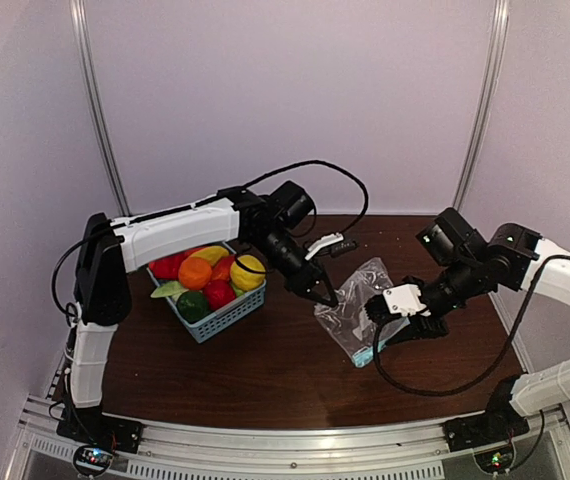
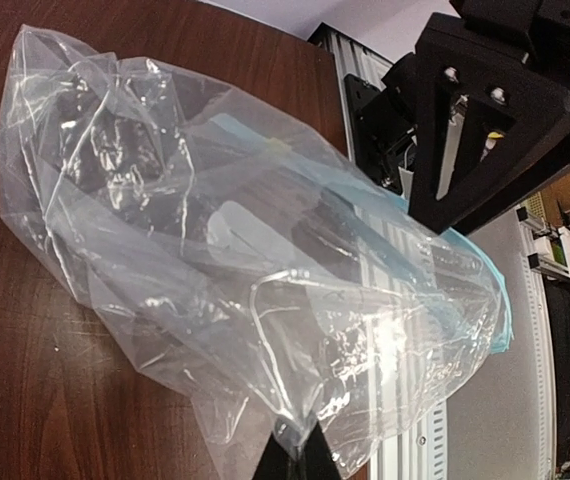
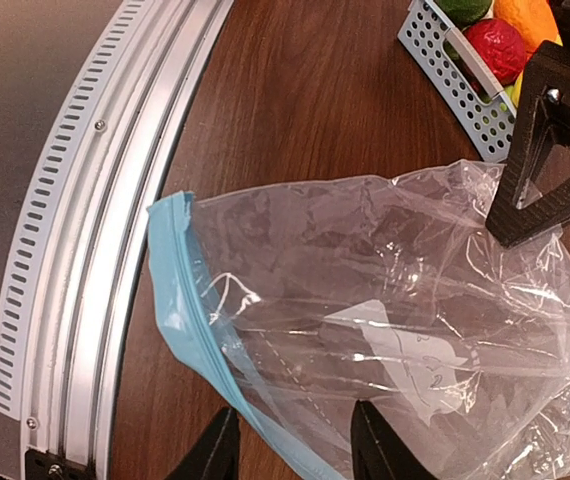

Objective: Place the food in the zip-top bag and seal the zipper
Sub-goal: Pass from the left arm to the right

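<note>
Leftmost, the food (image 1: 210,272) sits in the blue basket (image 1: 227,318). The left gripper (image 1: 323,296), clamped together on the zip-top bag (image 1: 350,300), holds its film up. The right gripper (image 3: 290,445) straddles the zipper (image 3: 180,300), jaws apart, probably to spread the mouth.

Bag (image 3: 385,300) is running off the right wrist view's right and bottom edges; basket (image 3: 445,70) is getting cropped up top, hiding most fruit (image 3: 495,45); left gripper (image 2: 295,462) is barely peeking in at its view's bottom.
</note>
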Controlling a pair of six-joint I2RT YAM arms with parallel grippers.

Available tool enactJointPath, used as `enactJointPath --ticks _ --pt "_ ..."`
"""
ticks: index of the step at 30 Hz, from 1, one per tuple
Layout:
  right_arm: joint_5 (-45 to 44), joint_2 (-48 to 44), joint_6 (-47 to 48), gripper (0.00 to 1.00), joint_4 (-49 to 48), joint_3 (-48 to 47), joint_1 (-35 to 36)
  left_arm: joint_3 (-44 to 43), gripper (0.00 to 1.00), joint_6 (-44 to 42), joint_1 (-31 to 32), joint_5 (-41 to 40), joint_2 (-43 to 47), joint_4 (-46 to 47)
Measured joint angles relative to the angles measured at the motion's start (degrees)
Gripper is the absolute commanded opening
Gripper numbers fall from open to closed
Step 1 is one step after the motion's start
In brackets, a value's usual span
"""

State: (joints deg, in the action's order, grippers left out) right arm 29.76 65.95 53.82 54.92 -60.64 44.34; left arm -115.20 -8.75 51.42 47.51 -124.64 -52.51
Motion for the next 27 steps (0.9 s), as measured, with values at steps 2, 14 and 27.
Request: enactJointPath --ticks 2,14,27 --pt "0.0 0.1 -0.2 0.38 -0.3 0.0 0.3 0.0 0.00 0.0 0.0 0.3 -0.2 -0.3" --pt "0.0 1.4 -0.3 0.29 -0.2 -0.6 2.7 -0.8 0.00 0.3 -2.5 3.9 -1.7 -1.6" --pt "0.0 3.7 -1.7 0.14 -0.3 -3.9 3.0 -0.9 0.00 0.7 -3.3 4.8 -2.3 -1.6"
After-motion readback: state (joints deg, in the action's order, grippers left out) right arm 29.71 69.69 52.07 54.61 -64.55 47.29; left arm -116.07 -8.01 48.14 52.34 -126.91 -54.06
